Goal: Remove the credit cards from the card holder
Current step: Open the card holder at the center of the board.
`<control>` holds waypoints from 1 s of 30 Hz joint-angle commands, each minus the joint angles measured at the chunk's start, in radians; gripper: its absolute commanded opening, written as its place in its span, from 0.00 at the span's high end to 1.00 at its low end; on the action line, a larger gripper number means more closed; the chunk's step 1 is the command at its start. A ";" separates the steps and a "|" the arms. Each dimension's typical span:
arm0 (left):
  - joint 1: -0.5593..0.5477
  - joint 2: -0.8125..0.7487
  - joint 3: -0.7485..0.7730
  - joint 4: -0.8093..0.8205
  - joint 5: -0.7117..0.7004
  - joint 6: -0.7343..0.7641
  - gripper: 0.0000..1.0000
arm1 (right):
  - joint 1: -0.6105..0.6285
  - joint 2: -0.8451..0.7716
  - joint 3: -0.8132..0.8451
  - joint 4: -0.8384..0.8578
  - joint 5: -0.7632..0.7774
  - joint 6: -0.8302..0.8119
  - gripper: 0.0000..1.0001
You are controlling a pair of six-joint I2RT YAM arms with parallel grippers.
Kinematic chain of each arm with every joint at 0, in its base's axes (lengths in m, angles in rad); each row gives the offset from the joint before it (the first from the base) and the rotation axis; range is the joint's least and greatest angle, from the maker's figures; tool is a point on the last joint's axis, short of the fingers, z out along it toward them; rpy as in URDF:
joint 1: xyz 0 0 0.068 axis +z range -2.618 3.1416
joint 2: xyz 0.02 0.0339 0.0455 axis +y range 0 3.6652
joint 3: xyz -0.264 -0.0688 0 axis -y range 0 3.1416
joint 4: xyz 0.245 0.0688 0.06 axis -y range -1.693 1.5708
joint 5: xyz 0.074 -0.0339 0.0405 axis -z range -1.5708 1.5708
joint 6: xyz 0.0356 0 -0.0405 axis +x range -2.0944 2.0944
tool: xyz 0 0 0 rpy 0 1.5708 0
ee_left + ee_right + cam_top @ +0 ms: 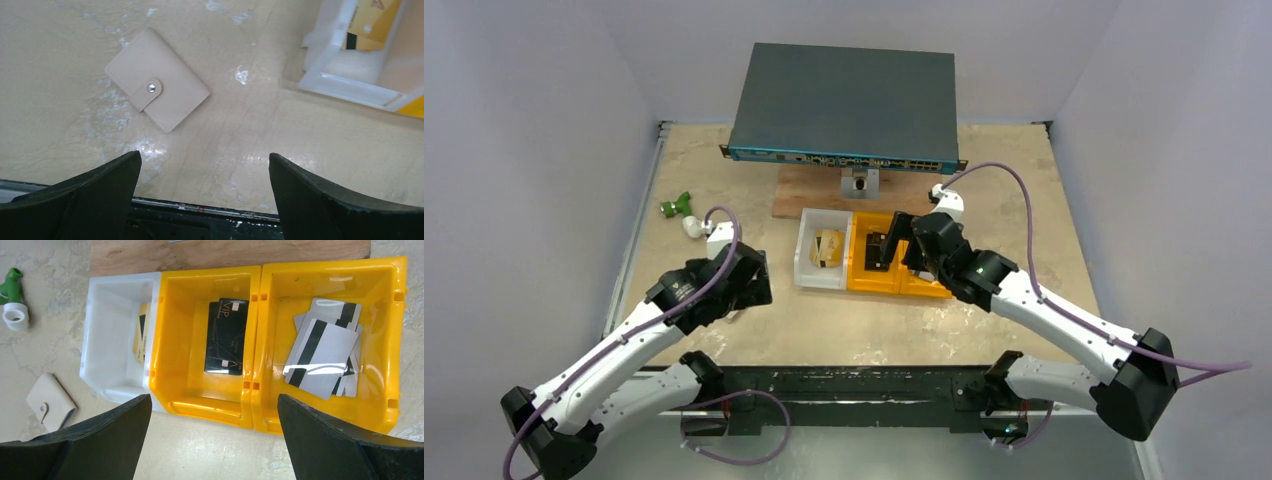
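The card holder (155, 100) lies closed on the table, tan face up, its snap tab fastened. It also shows in the right wrist view (50, 401), left of the bins. My left gripper (205, 175) is open and empty, above the table just near of the holder; in the top view (749, 285) it hides the holder. My right gripper (215, 420) is open and empty above the bins (889, 245). A gold card (141, 332) lies in the white bin (107, 385), a black VIP card (227, 337) in the middle yellow bin (200, 405), and several silver cards (325, 347) in the right yellow bin (395, 340).
A dark network switch (844, 100) stands at the back on a wooden board (804, 195). A green and white fitting (679, 210) lies at the left. The table's near metal edge (200, 206) runs just below my left fingers.
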 commanded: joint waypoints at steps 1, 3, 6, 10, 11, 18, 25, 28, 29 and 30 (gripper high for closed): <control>0.049 -0.014 0.017 -0.143 -0.106 -0.155 0.00 | 0.001 -0.068 -0.020 0.003 -0.018 0.022 0.01; 0.083 -0.019 0.012 -0.151 -0.111 -0.170 0.00 | 0.002 -0.103 -0.041 -0.008 -0.015 0.041 0.01; 0.162 -0.010 -0.010 -0.093 -0.076 -0.175 0.01 | 0.003 -0.138 -0.062 -0.014 -0.011 0.062 0.01; 0.223 0.101 -0.013 -0.034 -0.036 -0.231 0.12 | 0.002 -0.136 -0.056 -0.027 -0.038 0.060 0.01; 0.232 0.135 -0.013 -0.020 -0.037 -0.262 0.18 | 0.002 -0.136 -0.056 -0.035 -0.045 0.061 0.01; 0.301 0.333 -0.034 0.057 -0.059 -0.371 0.45 | 0.002 -0.160 -0.071 -0.056 -0.124 0.039 0.02; 0.402 0.375 -0.075 0.204 -0.016 -0.302 0.57 | 0.003 -0.145 -0.060 -0.029 -0.186 0.007 0.02; 0.434 0.400 -0.070 0.200 -0.025 -0.305 0.59 | 0.003 -0.138 -0.051 -0.031 -0.186 0.007 0.02; 0.446 0.407 -0.074 0.202 -0.024 -0.310 0.59 | 0.002 -0.136 -0.050 -0.032 -0.189 0.007 0.02; 0.460 0.415 -0.082 0.211 -0.016 -0.311 0.60 | 0.003 -0.136 -0.052 -0.031 -0.192 -0.025 0.01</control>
